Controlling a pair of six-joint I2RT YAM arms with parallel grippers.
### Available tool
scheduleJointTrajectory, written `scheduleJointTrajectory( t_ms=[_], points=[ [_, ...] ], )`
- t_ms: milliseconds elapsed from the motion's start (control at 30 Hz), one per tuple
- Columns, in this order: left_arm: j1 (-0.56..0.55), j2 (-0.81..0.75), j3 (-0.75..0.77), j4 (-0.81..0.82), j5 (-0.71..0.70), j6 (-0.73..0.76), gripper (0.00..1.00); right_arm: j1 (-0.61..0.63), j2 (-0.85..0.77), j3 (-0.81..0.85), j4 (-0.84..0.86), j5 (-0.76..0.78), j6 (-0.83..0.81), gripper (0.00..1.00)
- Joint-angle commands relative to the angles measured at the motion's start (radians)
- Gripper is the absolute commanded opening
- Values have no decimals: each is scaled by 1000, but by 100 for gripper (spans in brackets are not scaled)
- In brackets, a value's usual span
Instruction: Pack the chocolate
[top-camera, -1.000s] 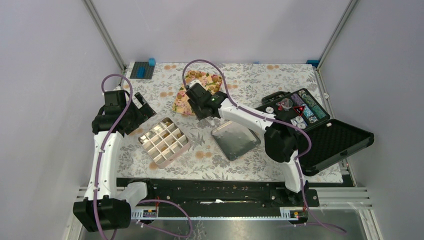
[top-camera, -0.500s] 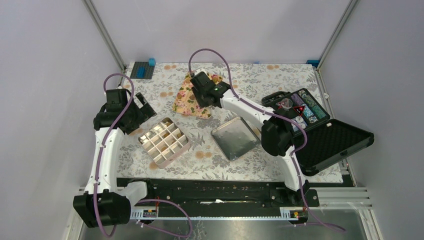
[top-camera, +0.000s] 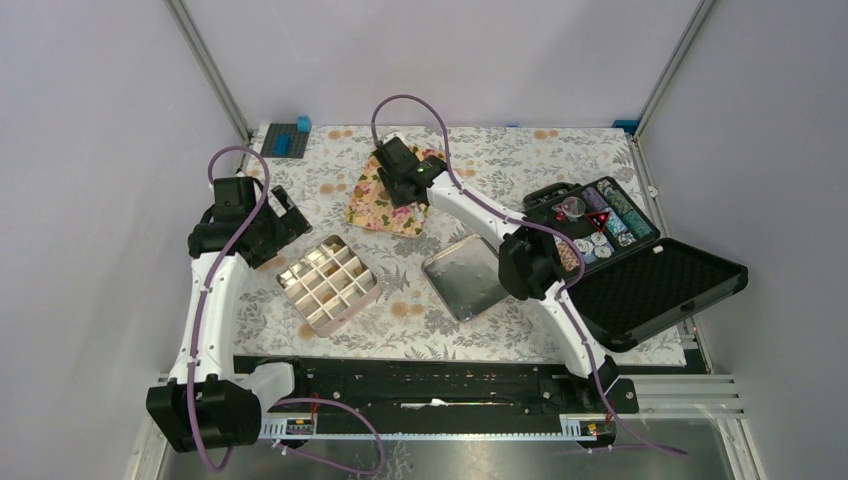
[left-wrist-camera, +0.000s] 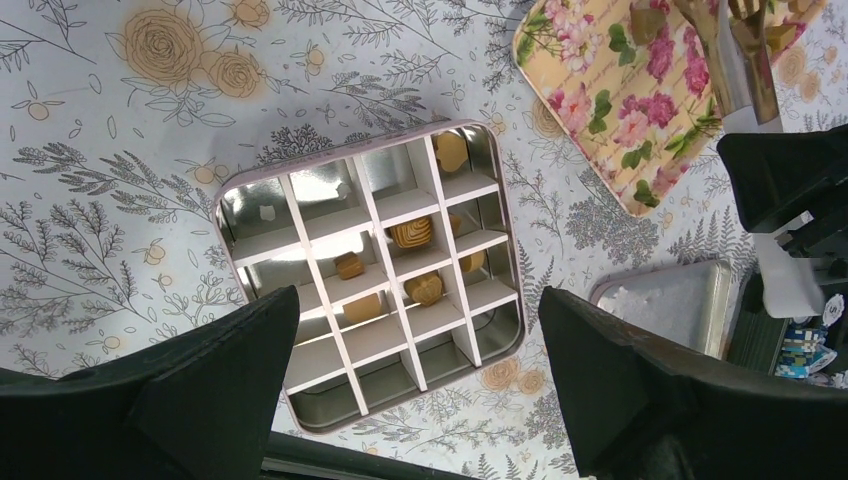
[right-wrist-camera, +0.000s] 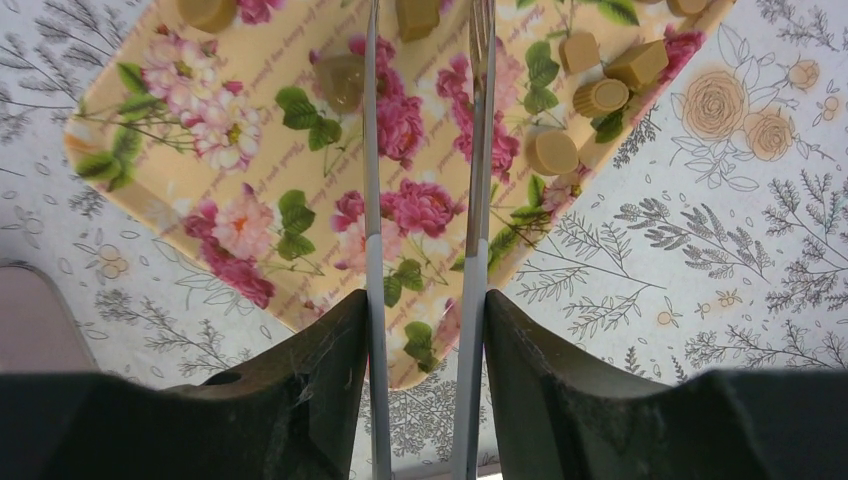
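The right tool (right-wrist-camera: 425, 310) grips a pair of metal tongs (right-wrist-camera: 371, 200), whose two thin blades reach out over the flowered tray (right-wrist-camera: 250, 230) at the far middle of the patterned surface (left-wrist-camera: 100, 130). Most of the chocolate (right-wrist-camera: 552, 152) lies as loose lumps at the tray's far end. One lump sits between the blades near their tips, but the tips run out of view, so I cannot tell whether it is pinched. The left tool (left-wrist-camera: 418, 300) hangs wide open above the divided tin (left-wrist-camera: 235, 190), where a few cells each hold a piece (left-wrist-camera: 411, 233). A shallow metal lid (top-camera: 470, 278) lies just right of the tin, and an open black case (top-camera: 650, 285) sits further right.
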Motion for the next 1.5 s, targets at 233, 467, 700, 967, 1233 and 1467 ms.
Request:
scheduleJointTrajectory(
  t_ms=[233, 467, 700, 967, 1233, 1467],
  points=[
    [5, 2, 42, 33, -5, 16, 99, -17, -20, 9, -19, 16, 17, 38],
    [5, -18, 35, 30, 1, 15, 99, -17, -193, -176, 51, -2, 77, 17],
    [5, -25, 17, 35, 21, 11, 99, -11, -544, -598, 213, -45, 95, 13],
    [5, -10, 19, 48, 34, 1, 99, 177, -837, -883, 176, 21, 117, 12],
    [5, -16, 10, 48, 28, -15, 99, 410, -938, -951, 157, 25, 201, 12],
    [5, -18, 2, 52, 46, -33, 99, 466, -892, -1006, 236, 0, 247, 12]
  ],
)
